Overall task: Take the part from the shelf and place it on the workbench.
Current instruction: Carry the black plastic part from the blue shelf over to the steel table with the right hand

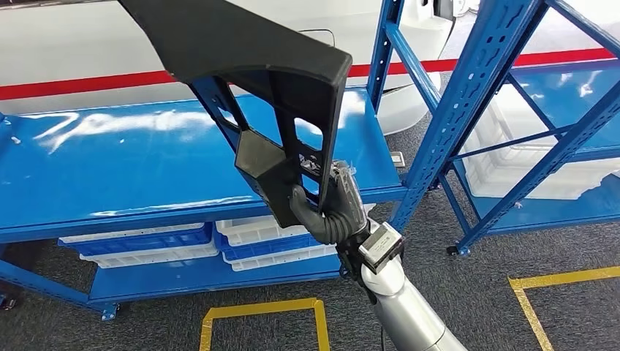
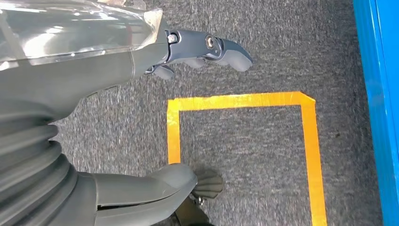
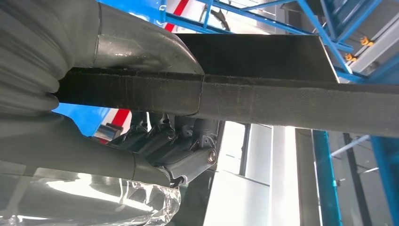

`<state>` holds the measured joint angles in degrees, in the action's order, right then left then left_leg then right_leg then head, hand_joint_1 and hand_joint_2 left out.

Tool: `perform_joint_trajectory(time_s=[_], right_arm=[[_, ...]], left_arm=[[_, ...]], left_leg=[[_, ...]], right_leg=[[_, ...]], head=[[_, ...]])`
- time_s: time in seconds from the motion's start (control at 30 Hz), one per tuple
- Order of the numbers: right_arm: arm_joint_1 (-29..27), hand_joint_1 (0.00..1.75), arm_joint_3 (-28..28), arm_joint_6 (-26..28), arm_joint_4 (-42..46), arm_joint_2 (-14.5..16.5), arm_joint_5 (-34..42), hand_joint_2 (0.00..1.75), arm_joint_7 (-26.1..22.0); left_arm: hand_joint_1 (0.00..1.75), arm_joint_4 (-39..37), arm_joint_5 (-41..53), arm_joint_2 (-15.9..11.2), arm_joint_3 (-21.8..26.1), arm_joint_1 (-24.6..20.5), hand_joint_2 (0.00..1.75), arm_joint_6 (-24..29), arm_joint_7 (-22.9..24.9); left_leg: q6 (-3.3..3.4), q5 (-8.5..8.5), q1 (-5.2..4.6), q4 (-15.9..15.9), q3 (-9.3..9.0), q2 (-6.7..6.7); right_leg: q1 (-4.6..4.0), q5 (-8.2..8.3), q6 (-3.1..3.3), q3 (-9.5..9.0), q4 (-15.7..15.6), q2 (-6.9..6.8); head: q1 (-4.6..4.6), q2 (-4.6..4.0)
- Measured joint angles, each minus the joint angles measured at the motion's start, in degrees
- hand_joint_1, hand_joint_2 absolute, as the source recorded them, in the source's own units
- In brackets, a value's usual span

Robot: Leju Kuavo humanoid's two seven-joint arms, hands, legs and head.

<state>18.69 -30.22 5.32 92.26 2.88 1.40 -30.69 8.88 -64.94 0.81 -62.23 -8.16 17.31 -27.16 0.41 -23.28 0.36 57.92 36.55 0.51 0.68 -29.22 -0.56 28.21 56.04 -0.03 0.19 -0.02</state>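
Observation:
A large black plastic part with cut-outs is held up in the air in front of the blue shelf, reaching to the top of the head view. My right hand grips its lower end, fingers wrapped round the edge. In the right wrist view the part runs across as a dark bar, clamped between the thumb and the dark fingers of my right hand. My left hand hangs over the grey floor, thumb and fingers apart, holding nothing.
The blue shelf's lower level carries white and blue bins. A second blue rack with white crates stands at the right. Yellow tape squares mark the grey carpet. A white car with a red stripe lies behind.

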Motion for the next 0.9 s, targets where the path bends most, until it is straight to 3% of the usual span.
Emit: perform_joint_trajectory(time_s=[0.03,0.1,0.13,0.17,0.2,0.23,0.3,0.37,0.4,0.47,0.5,0.53,0.6,0.63,0.67,0.7,0.73,0.8,0.87,0.9], right_arm=[[0.04,1.75,0.00,-0.03,-0.01,0.02,-0.03,1.75,-0.01],[0.10,1.75,-0.01,-0.11,-0.01,0.05,-0.13,1.75,-0.02],[0.10,1.75,-0.01,-0.22,-0.02,0.04,-0.29,1.75,-0.02],[0.08,1.75,-0.01,-0.37,-0.03,0.03,-0.50,1.75,-0.02],[0.07,1.75,-0.01,-0.55,-0.04,0.03,-0.77,1.75,-0.01],[0.07,1.75,-0.01,-0.76,-0.05,0.03,-1.01,1.75,-0.01],[0.08,1.75,-0.02,-1.10,-0.05,0.07,-1.36,1.75,-0.01],[0.20,1.75,-0.03,-1.43,-0.05,0.19,-1.63,1.75,-0.02],[0.28,1.75,-0.03,-1.57,-0.05,0.31,-1.75,1.75,-0.04],[0.40,1.75,-0.05,-1.80,-0.05,0.49,-1.92,1.75,-0.07],[0.43,1.75,-0.07,-1.84,-0.05,0.55,-1.96,1.75,-0.09],[0.45,1.75,-0.07,-1.90,-0.05,0.56,-2.08,1.75,-0.11],[0.44,1.75,-0.01,-2.11,-0.05,0.55,-2.50,1.75,-0.16],[0.36,1.75,0.03,-2.23,-0.05,0.55,-2.82,1.75,-0.17],[0.25,1.75,0.04,-2.32,-0.05,0.55,-3.07,1.75,-0.17],[0.13,1.75,0.05,-2.34,-0.05,0.55,-3.28,1.75,-0.17],[0.00,1.75,0.07,-2.35,-0.05,0.56,-3.48,1.75,-0.17],[-0.17,1.75,0.10,-2.35,-0.03,0.64,-3.91,1.75,-0.22],[-0.39,1.75,0.11,-2.35,0.08,0.89,-4.41,1.75,-0.37],[-0.56,1.75,0.12,-2.35,0.14,1.01,-4.60,1.75,-0.47]], left_arm=[[0.00,-0.01,0.01,0.00,-0.01,0.01,1.75,-0.01,0.02],[0.00,-0.01,0.01,0.04,-0.02,0.02,1.75,-0.02,0.05],[0.00,-0.01,0.01,0.04,-0.02,0.02,1.75,-0.02,0.05],[0.00,-0.01,0.01,0.04,-0.02,0.02,1.75,-0.03,0.06],[0.00,-0.01,-0.01,0.04,-0.02,0.02,1.75,-0.04,0.06],[0.00,-0.01,-0.02,0.04,-0.02,0.01,1.75,-0.06,0.06],[0.00,-0.01,-0.13,0.04,-0.01,-0.06,1.75,-0.09,0.05],[0.00,-0.01,-0.31,0.04,0.02,-0.14,1.75,-0.08,-0.01],[0.00,-0.01,-0.39,0.04,0.02,-0.16,1.75,-0.07,-0.03],[0.00,-0.01,-0.49,0.08,0.03,-0.16,1.75,-0.06,-0.05],[0.00,-0.01,-0.51,0.14,0.03,-0.21,1.75,-0.05,-0.05],[0.00,-0.01,-0.52,0.19,0.03,-0.28,1.75,-0.03,-0.04],[0.00,-0.01,-0.56,0.25,0.03,-0.40,1.75,0.00,0.02],[0.00,-0.01,-0.57,0.24,0.03,-0.43,1.75,0.01,0.06],[0.00,-0.01,-0.58,0.25,0.03,-0.43,1.75,-0.01,0.11],[0.00,-0.01,-0.56,0.26,0.03,-0.43,1.75,-0.03,0.15],[0.00,-0.01,-0.54,0.28,0.03,-0.44,1.75,-0.07,0.18],[0.00,-0.01,-0.46,0.32,0.03,-0.48,1.75,-0.13,0.22],[0.00,-0.01,-0.41,0.31,0.03,-0.55,1.75,-0.15,0.19],[0.00,-0.01,-0.39,0.29,0.03,-0.57,1.75,-0.16,0.16]], left_leg=[[-0.31,-1.91,0.15,1.52,0.65,-0.16],[-0.87,-7.46,0.40,7.66,2.55,-0.37],[-1.13,-9.54,0.48,11.32,3.39,-0.39],[-1.29,-10.31,0.54,14.05,3.75,-0.40],[-1.36,-9.79,0.62,15.11,3.32,-0.40],[-1.35,-8.37,0.70,14.21,1.90,-0.39],[-1.01,-6.10,0.76,7.49,-3.41,-0.48],[-0.49,-6.44,0.52,0.89,-7.71,-0.67],[-0.18,-6.95,0.29,-0.58,-8.43,-0.74],[0.74,-6.15,0.10,-1.14,-7.94,-0.59],[1.33,-5.47,0.12,-1.37,-7.46,-0.44],[1.88,-4.65,0.19,-1.62,-6.79,-0.28],[2.47,-3.03,0.19,-1.81,-5.09,-0.09],[2.52,-2.28,0.16,-1.76,-4.11,-0.03],[2.47,-1.53,0.14,-1.72,-3.13,0.02],[2.40,-0.78,0.13,-1.67,-2.16,0.09],[2.27,-0.03,0.13,-1.62,-1.19,0.16],[1.87,1.32,0.11,-1.44,0.44,0.22],[1.32,2.47,-0.07,-1.14,1.45,0.16],[1.04,3.03,-0.14,-1.11,1.67,0.15]], right_leg=[[0.22,0.58,0.66,0.54,-0.06,-0.09],[0.21,1.82,1.44,1.79,0.03,-0.21],[0.12,2.43,1.50,2.59,0.12,-0.24],[0.06,2.97,1.44,3.40,0.26,-0.25],[0.02,3.46,1.34,4.21,0.45,-0.25],[0.02,3.91,1.19,5.02,0.70,-0.24],[0.00,4.68,0.73,6.38,1.28,-0.19],[-0.12,5.44,0.02,7.07,1.57,-0.22],[-0.13,5.88,-0.41,7.22,1.53,-0.27],[-0.11,6.65,-1.21,7.42,1.38,-0.37],[-0.11,6.16,-1.30,7.89,1.82,-0.32],[-0.14,4.68,-1.09,8.69,3.13,-0.26],[-0.12,-0.47,-0.30,10.78,8.82,-0.14],[-0.08,-2.77,-0.19,11.63,12.58,-0.13],[-0.05,-3.93,-0.48,11.97,15.88,-0.13],[-0.03,-3.86,-1.06,11.69,17.95,-0.13],[0.00,-2.70,-1.81,10.43,18.05,-0.13],[0.05,-0.34,-2.64,5.06,12.36,-0.14],[-0.19,-1.17,-2.08,-1.28,3.26,-0.08],[-0.34,-1.99,-1.64,-2.95,0.29,-0.03]], head=[[-0.05,0.00],[-0.14,0.00],[-0.16,0.00],[-0.16,0.00],[-0.17,0.00],[-0.17,0.00],[-0.19,0.00],[-0.14,0.00],[-0.14,0.00],[-0.11,0.00],[-0.13,0.00],[-0.05,0.00],[0.08,0.00],[0.16,0.00],[0.17,0.00],[0.16,0.00],[0.16,0.00],[0.16,0.00],[0.10,0.00],[0.05,0.00]])
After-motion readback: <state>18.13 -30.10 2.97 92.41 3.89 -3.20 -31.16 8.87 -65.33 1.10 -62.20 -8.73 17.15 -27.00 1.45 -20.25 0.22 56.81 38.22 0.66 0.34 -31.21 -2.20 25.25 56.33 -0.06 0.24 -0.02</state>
